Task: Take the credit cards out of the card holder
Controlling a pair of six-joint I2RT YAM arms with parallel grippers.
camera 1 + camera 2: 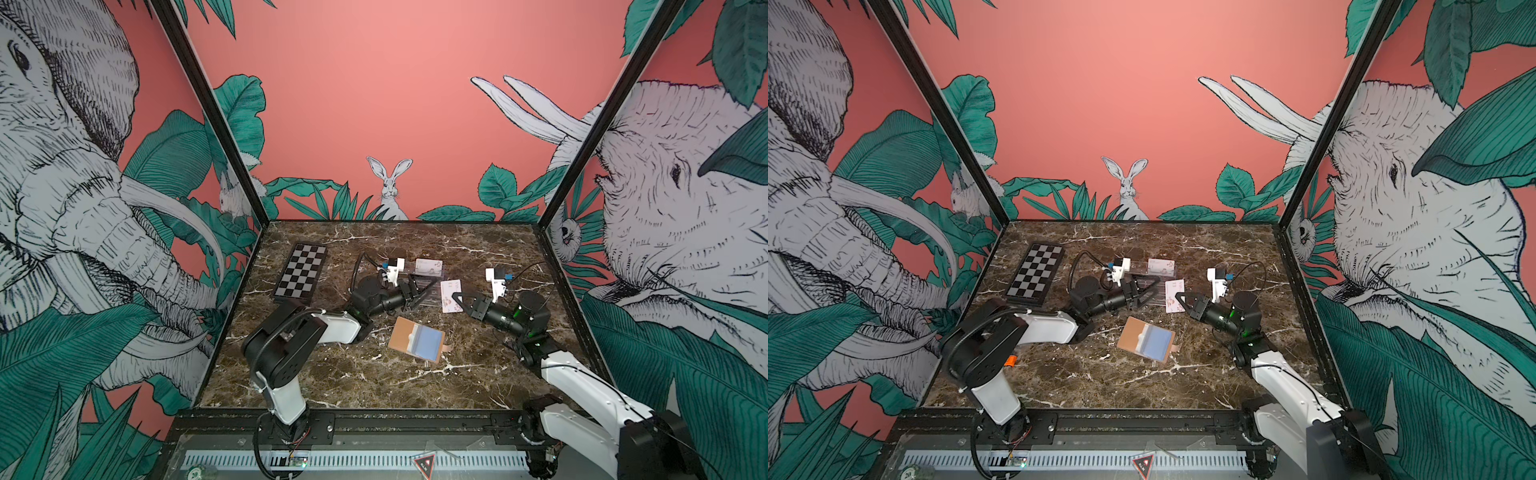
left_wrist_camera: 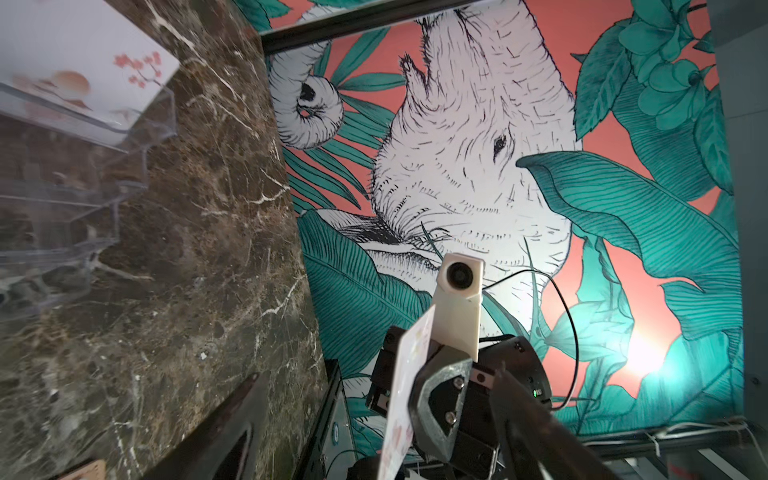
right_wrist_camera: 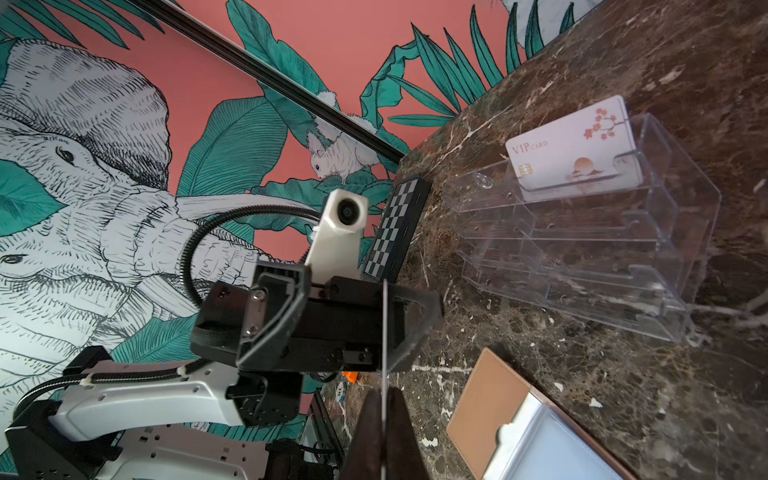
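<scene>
The tan card holder point(image 1: 405, 334) lies open on the marble, with a pale blue credit card point(image 1: 428, 345) in its clear sleeve; both also show in the right wrist view: the card holder point(image 3: 486, 407), the blue card point(image 3: 557, 449). Above the table a whitish credit card point(image 1: 446, 289) stands on edge. My right gripper point(image 1: 457, 297) is shut on it; in its wrist view the card point(image 3: 385, 332) shows edge-on between the closed fingers point(image 3: 370, 432). My left gripper point(image 1: 426, 295) is open, its fingers point(image 2: 224, 428) spread on either side of that card point(image 2: 405, 399).
A clear acrylic tiered rack point(image 1: 430, 286) stands behind the grippers with a white VIP card point(image 3: 577, 145) in its top tier. A black-and-white chequered board point(image 1: 300, 270) lies at the back left. Patterned walls enclose the marble table point(image 1: 374, 386).
</scene>
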